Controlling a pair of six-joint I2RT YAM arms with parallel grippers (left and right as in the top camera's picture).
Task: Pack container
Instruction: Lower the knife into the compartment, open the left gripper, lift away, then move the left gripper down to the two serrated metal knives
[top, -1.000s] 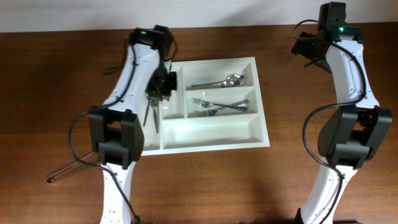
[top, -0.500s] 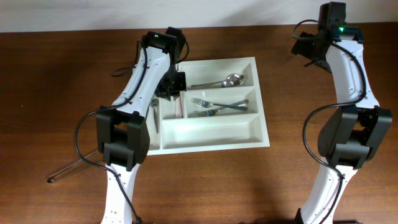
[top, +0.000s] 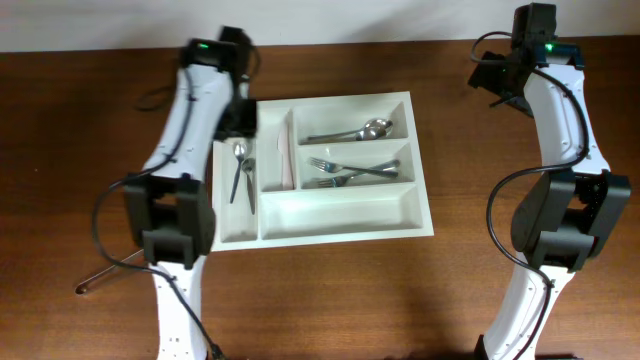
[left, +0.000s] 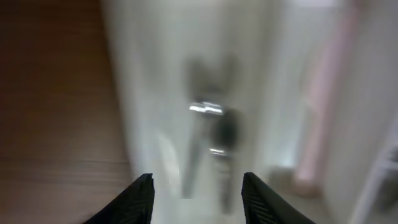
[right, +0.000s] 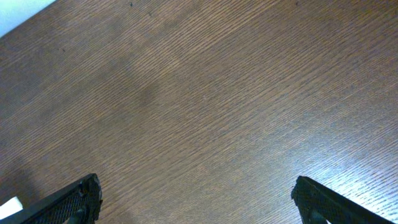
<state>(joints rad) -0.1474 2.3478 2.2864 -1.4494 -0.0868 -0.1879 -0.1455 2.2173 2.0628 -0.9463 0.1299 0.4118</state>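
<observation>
The container (top: 345, 232) is a white five-compartment tray in the middle of the table. Its left narrow compartment holds small spoons (top: 240, 170), which show blurred in the left wrist view (left: 208, 134). The second narrow compartment holds a pale pink item (top: 287, 160). The top long compartment holds spoons (top: 355, 131) and the middle one holds forks (top: 355, 170). The bottom long compartment shows nothing in it. My left gripper (top: 240, 115) is open and empty above the far end of the left narrow compartment (left: 198, 193). My right gripper (top: 495, 75) is open and empty above bare wood (right: 196, 199).
A thin metal utensil (top: 110, 270) lies on the table at the front left, beside the left arm's base. The brown wooden table (top: 80, 150) extends on both sides of the tray. A pale wall edge runs along the back.
My left gripper has swung left, from above the second narrow compartment to above the far end of the left one. The right arm has not moved.
</observation>
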